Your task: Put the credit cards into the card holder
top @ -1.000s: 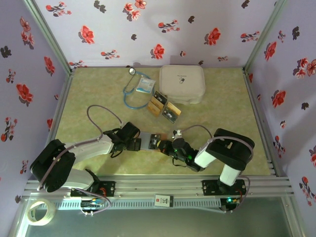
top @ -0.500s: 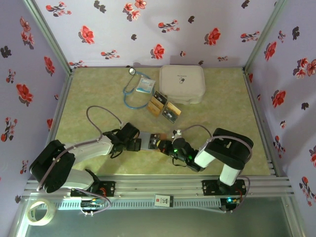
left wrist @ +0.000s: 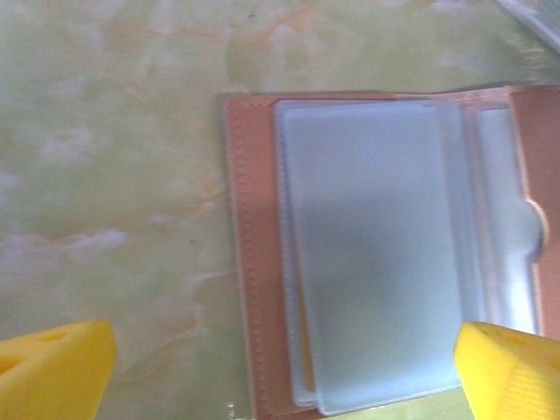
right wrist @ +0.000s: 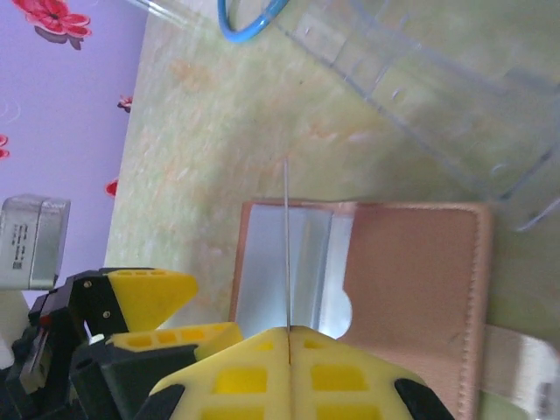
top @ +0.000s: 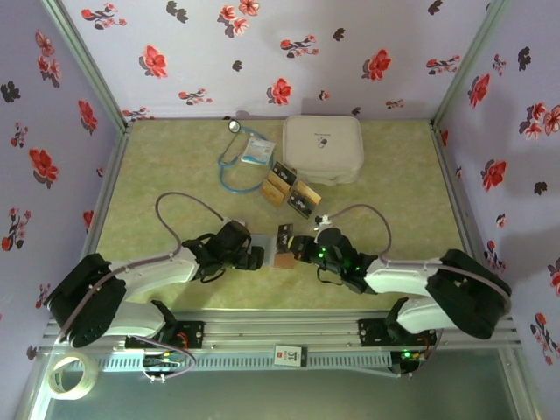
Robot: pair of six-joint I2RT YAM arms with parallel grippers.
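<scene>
Top view: the small pinkish-brown leather-like folding card holder [top: 281,259] lies open on the green marbled table [top: 157,166], low in the centre of the frame. The left gripper [top: 255,257] is at its left edge and the right gripper [top: 297,248] at its right edge, with a dark credit card [top: 284,234] standing at that gripper's tip. Above them, a cluster of black and gold loose credit cards [top: 290,187] lies just left of a large white rounded case [top: 323,149]. A blue stethoscope [top: 232,166] is further left.

Left wrist view: the card holder [left wrist: 254,262] fills the centre and right, its greyish clear pockets facing up. The left gripper [left wrist: 282,372] is spread wide, one yellow fingertip in each lower corner, holding nothing.

Right wrist view: the right gripper [right wrist: 287,337], at the bottom centre, is clamped on the credit card [right wrist: 287,245], seen edge-on as a thin upright line over the clear pockets of the card holder [right wrist: 411,271].
</scene>
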